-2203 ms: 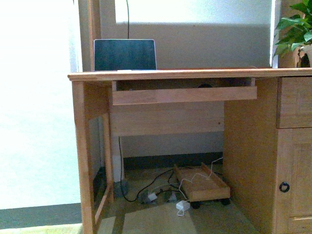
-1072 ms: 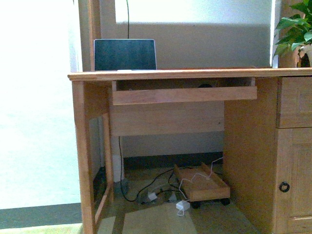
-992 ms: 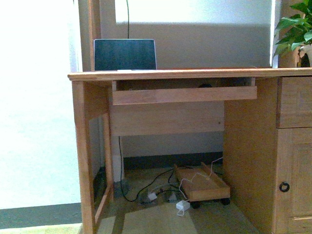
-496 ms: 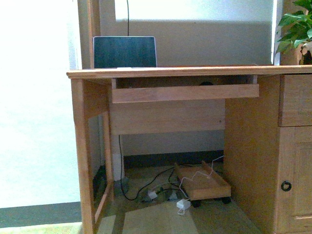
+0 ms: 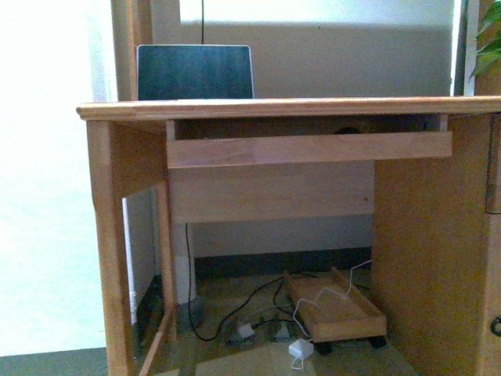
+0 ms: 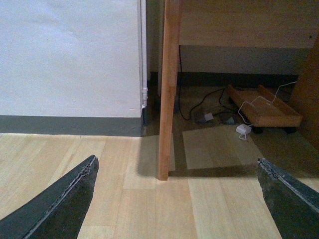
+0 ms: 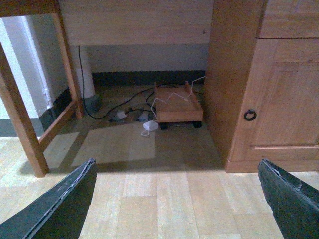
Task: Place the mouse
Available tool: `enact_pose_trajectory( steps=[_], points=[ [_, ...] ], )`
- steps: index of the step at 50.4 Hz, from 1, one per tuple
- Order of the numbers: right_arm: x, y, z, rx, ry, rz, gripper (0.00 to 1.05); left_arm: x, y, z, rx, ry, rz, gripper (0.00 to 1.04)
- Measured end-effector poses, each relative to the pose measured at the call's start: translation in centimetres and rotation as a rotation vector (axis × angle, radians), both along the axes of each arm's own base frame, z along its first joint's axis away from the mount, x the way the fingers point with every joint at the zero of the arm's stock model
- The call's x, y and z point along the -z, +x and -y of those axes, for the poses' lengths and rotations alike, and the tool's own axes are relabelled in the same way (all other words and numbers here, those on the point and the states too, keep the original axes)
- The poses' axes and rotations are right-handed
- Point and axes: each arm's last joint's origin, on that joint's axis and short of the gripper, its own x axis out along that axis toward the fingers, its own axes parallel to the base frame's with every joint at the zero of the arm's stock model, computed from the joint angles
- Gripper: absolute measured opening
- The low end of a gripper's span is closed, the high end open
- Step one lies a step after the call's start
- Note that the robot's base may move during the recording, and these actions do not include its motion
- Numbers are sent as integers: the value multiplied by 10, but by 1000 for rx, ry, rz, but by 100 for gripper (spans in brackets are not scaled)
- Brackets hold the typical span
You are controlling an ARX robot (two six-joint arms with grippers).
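1. The left gripper (image 6: 175, 162) is seen spread wide, with nothing between its fingers. The right gripper (image 7: 177, 163) is likewise released and empty.
2. Both grippers are directed at the floor in front of the desk (image 5: 274, 107). Neither is shown in the front view.
3. The mouse (image 5: 347, 131) is taken to be the small dark rounded shape just behind the front rail of the pull-out tray (image 5: 309, 149). It lies ahead of both grippers and well above them. At this size its identity cannot be confirmed.
4. Nothing is held, so the task is judged barely begun. Approach, pickup and placement are all left to do.
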Motion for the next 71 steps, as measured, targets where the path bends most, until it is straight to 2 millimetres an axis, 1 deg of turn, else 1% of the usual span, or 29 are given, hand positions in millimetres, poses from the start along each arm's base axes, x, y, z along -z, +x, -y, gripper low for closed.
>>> enact_pose_trajectory(
  steps=[64, 69, 71],
  points=[
    [0, 0, 0, 0, 0, 0, 97, 0, 0, 0, 1, 0, 0, 97],
    [0, 0, 0, 1, 0, 0, 97, 1, 2, 3, 133, -145, -124, 97],
    [0, 0, 0, 0, 0, 0, 97, 1, 5, 5, 163, -172, -156, 97]
  ],
)
